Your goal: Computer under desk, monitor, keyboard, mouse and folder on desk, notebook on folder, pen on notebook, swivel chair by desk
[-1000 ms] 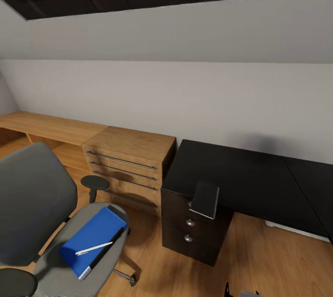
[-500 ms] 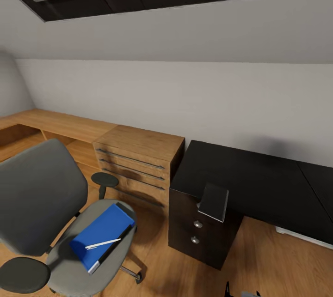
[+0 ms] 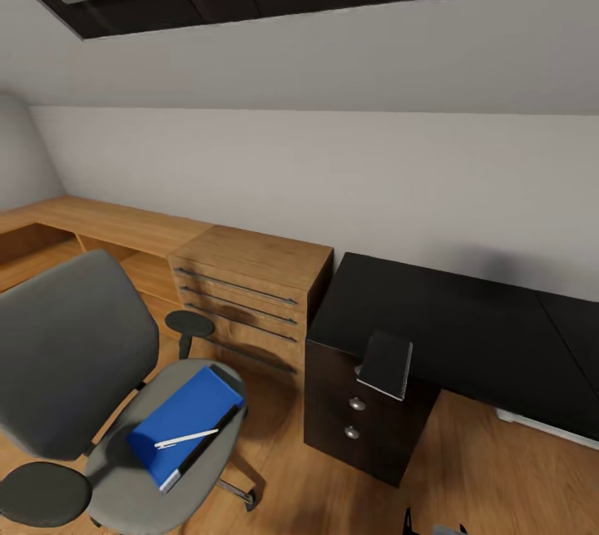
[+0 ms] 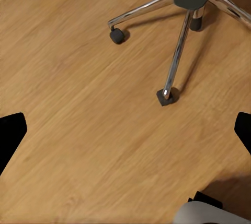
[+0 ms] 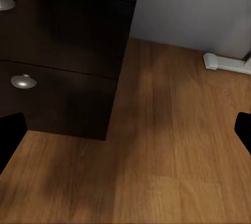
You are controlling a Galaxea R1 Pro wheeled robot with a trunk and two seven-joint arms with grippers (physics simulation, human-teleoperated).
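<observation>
Pen point(image 3: 185, 438) lies on folder point(image 3: 183, 424) on swivel chair point(image 3: 83, 369) seat; notebook point(image 3: 386, 364) overhangs desk point(image 3: 466, 327) front edge; both hands spread wide.

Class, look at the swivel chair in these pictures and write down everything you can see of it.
The swivel chair stands upright on the wooden floor, apart from the black desk. It has a grey padded seat and tall back, round black armrests and a chrome star base on black casters. A blue folder lies flat on the seat, with a white pen lying on top of it.
</observation>
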